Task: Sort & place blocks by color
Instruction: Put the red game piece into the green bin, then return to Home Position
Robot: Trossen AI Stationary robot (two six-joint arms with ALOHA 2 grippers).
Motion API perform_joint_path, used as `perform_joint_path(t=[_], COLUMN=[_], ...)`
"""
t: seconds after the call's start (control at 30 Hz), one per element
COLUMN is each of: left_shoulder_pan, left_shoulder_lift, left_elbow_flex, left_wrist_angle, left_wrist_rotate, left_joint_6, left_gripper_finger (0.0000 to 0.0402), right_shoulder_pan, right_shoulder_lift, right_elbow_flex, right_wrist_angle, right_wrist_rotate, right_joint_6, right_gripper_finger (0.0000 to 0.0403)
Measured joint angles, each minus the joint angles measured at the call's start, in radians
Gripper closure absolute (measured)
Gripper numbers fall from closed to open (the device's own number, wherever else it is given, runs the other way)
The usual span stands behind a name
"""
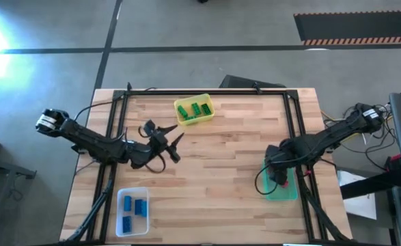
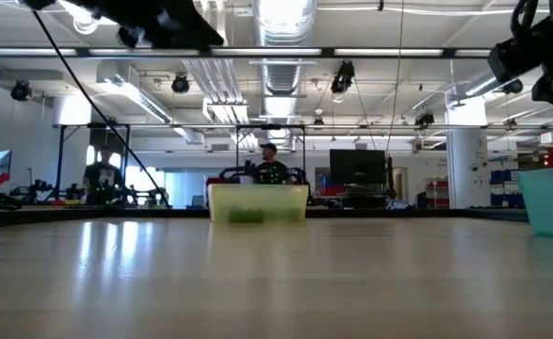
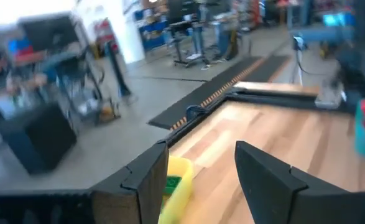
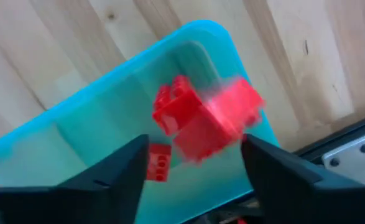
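My right gripper [image 4: 194, 177] is open and hangs over the translucent green bin [image 4: 101, 140] near the table's right edge [image 1: 282, 186]. Red blocks [image 4: 173, 112] lie in that bin; one larger red block [image 4: 222, 121] shows blurred between and beyond my fingers, touching neither. A small red block [image 4: 159, 162] lies beside them. My left gripper [image 1: 162, 140] is open, raised over the table's left-middle and pointing toward the yellow bin [image 1: 194, 111], which holds green blocks [image 3: 171, 182]. Blue blocks [image 1: 133, 207] lie in the clear bin.
The yellow bin [image 2: 257, 202] stands near the table's far edge, the clear bin [image 1: 121, 220] at the near left corner. A dark metal frame [image 1: 292, 109] runs along the table's sides. A person sits in the room beyond the table [image 2: 269, 165].
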Motion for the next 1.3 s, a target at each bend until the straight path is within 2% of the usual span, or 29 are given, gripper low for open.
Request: perform_joint_path(t=[0.1,0.2,0.27,0.4,0.5,0.63,0.73,0.83,0.97,1.07,1.2,1.3], left_shoulder_pan=[-0.045,-0.083,-0.103,-0.160,-0.216,-0.242,-0.232,-0.233,-0.234,-0.226,-0.194,-0.170], left_shoulder_lift=[-0.061,-0.140,-0.182,-0.275,-0.332,-0.358,-0.325,-0.281,-0.262,-0.291,-0.358,-0.419], left_elbow_flex=[0.033,0.051,0.044,0.010,-0.021,-0.087,-0.139,-0.181,-0.221,-0.264,-0.333,-0.383], left_wrist_angle=[0.003,0.018,0.004,-0.008,-0.069,-0.022,0.060,0.106,0.110,0.110,0.153,0.173], left_wrist_rotate=[-0.011,0.016,0.100,0.370,0.468,0.461,0.463,0.508,0.534,0.534,0.535,0.535], left_joint_6=[0.179,0.297,0.358,0.444,0.424,0.349,0.336,0.336,0.337,0.343,0.325,0.319], left_gripper_finger=[0.0230,0.0230,0.0230,0.0230,0.0231,0.0231,0.0237,0.0251,0.0281,0.0304,0.0334,0.0353], right_shoulder_pan=[0.003,0.004,0.004,0.004,0.004,0.004,0.004,0.003,-0.023,-0.071,-0.189,-0.295], right_shoulder_lift=[-0.023,-0.042,-0.052,-0.058,-0.058,-0.056,-0.064,-0.067,-0.066,-0.085,-0.125,-0.165], right_elbow_flex=[0.003,0.016,0.025,0.045,0.060,0.080,0.065,-0.001,-0.116,-0.191,-0.280,-0.340], right_wrist_angle=[0.020,0.074,0.129,0.275,0.370,0.420,0.488,0.691,1.051,1.267,1.459,1.507], right_wrist_rotate=[0.008,0.075,0.131,0.245,0.281,0.283,0.344,0.397,0.393,0.393,0.302,0.207], right_joint_6=[0.021,0.002,-0.041,-0.182,-0.291,-0.368,-0.432,-0.592,-0.865,-1.017,-1.110,-1.129], right_gripper_finger=[0.0130,0.0114,0.0112,0.0121,0.0132,0.0146,0.0156,0.0164,0.0176,0.0185,0.0197,0.0207])
